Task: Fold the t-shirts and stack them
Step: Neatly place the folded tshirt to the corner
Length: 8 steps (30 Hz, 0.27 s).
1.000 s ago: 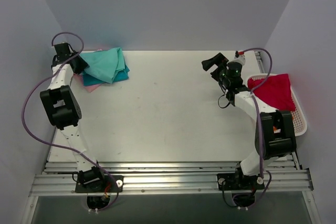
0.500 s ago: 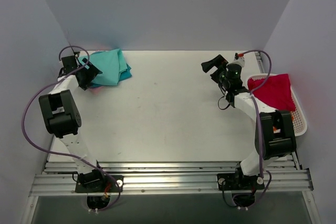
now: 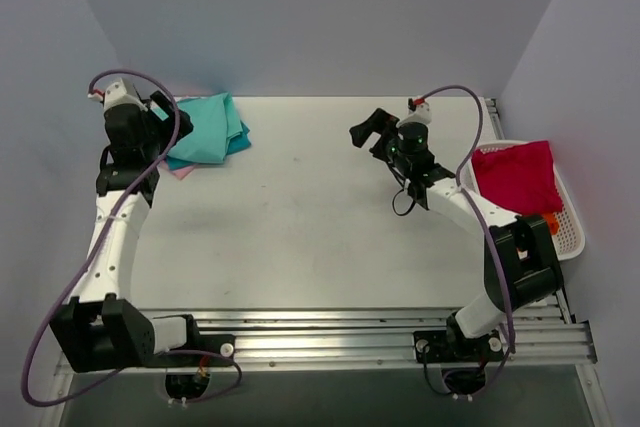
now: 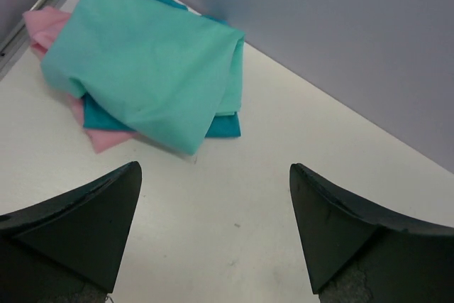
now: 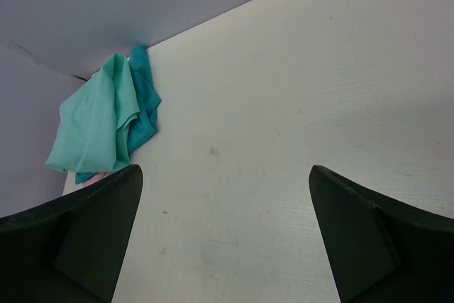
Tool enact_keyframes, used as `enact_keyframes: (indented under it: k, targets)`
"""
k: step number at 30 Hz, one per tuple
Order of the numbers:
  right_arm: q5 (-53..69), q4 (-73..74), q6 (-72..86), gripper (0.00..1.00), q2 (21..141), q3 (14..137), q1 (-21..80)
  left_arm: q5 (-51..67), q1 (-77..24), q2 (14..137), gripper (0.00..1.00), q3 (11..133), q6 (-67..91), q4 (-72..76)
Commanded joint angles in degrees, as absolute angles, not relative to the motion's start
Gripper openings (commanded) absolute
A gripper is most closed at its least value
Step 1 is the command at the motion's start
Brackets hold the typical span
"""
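A stack lies at the table's far left: a mint tee (image 3: pixel 205 127) on top, a teal tee (image 3: pixel 238 143) under it, a pink tee (image 3: pixel 177 168) at the bottom. They also show in the left wrist view: mint (image 4: pixel 149 69), teal (image 4: pixel 223 125), pink (image 4: pixel 42 23). A crimson tee (image 3: pixel 518 175) lies in the basket, with a bit of orange (image 3: pixel 553 219) beside it. My left gripper (image 3: pixel 160 110) (image 4: pixel 214 168) is open and empty, just left of the stack and above the table. My right gripper (image 3: pixel 368 132) (image 5: pixel 225 169) is open and empty over the far middle of the table.
The white slotted basket (image 3: pixel 572 232) stands at the right edge. Grey walls close the back and sides. The right wrist view shows the mint tee (image 5: pixel 89 122) and teal tee (image 5: pixel 145 111) far off by the back wall.
My left arm has lifted and swung, drawing its gripper back from the stack. My right gripper has moved left, away from the basket. The tees have not moved.
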<state>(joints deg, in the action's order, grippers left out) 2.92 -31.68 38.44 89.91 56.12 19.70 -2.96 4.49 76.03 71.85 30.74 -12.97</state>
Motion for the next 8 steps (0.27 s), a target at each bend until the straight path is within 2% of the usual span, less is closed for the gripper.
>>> enact_keyframes:
  k: [1, 6, 8]
  targets:
    - [0.18, -32.61, 35.95, 1.00, 85.87, 57.13, 21.00, -10.19, 3.35, 65.27, 0.94, 64.18, 27.42, -16.79]
    - [-2.46, -28.93, 36.12, 1.00, 84.82, 58.88, 23.20, -17.57, -2.98, 51.79, 0.94, 56.70, 25.84, -19.42]
    - [-7.10, -26.20, 35.95, 1.00, 82.72, 59.06, 25.83, -21.26, -6.84, 47.65, 0.94, 55.47, 25.40, -19.17]
